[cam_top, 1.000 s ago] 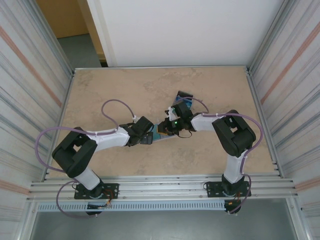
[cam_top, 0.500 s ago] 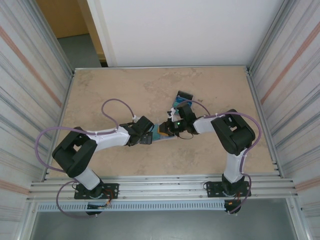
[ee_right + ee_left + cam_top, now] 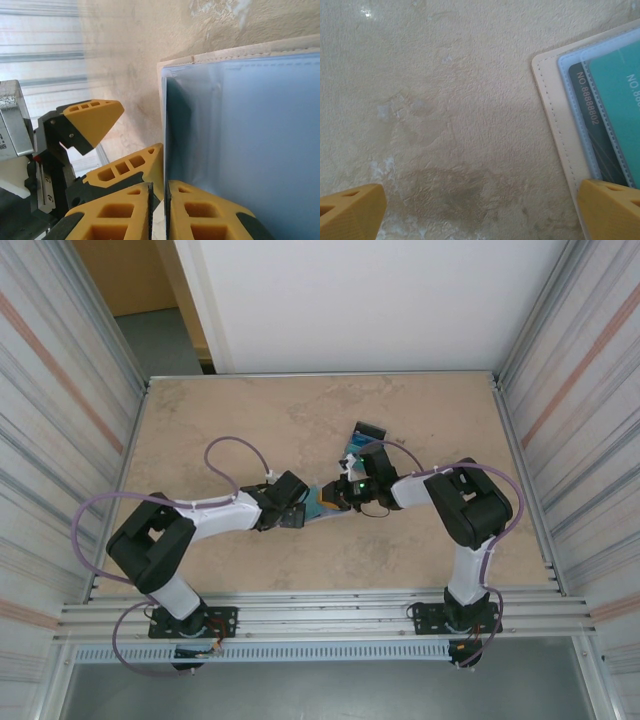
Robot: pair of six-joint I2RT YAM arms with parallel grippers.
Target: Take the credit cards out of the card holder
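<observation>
The left gripper [image 3: 480, 212] is held spread wide, one fingertip [image 3: 610, 207] over the card holder [image 3: 552, 115] — laid open on the table [image 3: 250, 420], credit cards [image 3: 615, 100] tucked inside. Its light-blue edge is between the right gripper's part-open fingers.

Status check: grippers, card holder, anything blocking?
Left gripper open, one finger over card holder edge. Right gripper part open around its sleeve edge. Credit cards in sleeve. Nothing blocking.
</observation>
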